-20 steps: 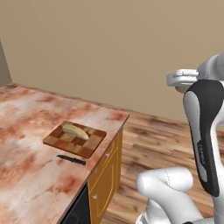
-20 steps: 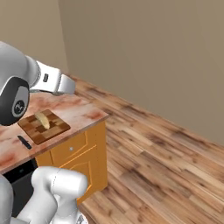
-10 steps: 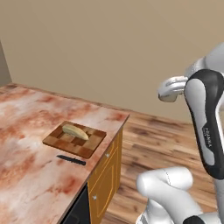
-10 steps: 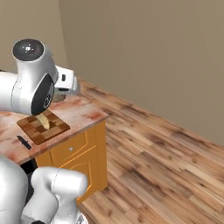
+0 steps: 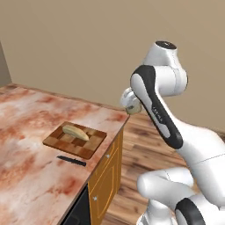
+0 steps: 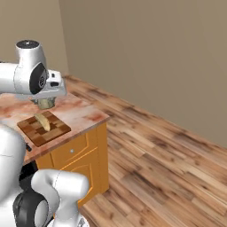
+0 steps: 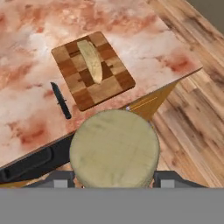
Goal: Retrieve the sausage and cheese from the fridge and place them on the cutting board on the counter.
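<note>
My gripper (image 5: 133,107) (image 6: 44,103) (image 7: 113,177) is shut on the cheese (image 7: 114,146), a thick round pale tan chunk (image 5: 134,108) (image 6: 45,104). It hangs well above the counter (image 5: 26,114) (image 6: 84,113) (image 7: 144,39), near its end edge and to the right of the cutting board (image 5: 61,139) (image 6: 40,135) (image 7: 105,89). The sausage (image 5: 75,131) (image 6: 42,120) (image 7: 90,59) lies on the checkered wooden board; it looks pale tan here, long with rounded ends. The fridge is out of view.
A slim black knife (image 5: 71,161) (image 7: 61,100) lies on the counter just in front of the board. Orange cabinet doors (image 5: 105,180) (image 6: 73,153) sit under the counter's end. Wooden floor (image 6: 159,164) spreads to the right, with a beige wall (image 5: 79,44) behind.
The arm has swung left and down from the right, carrying the cheese toward the counter's end. The board, sausage and knife have stayed put.
</note>
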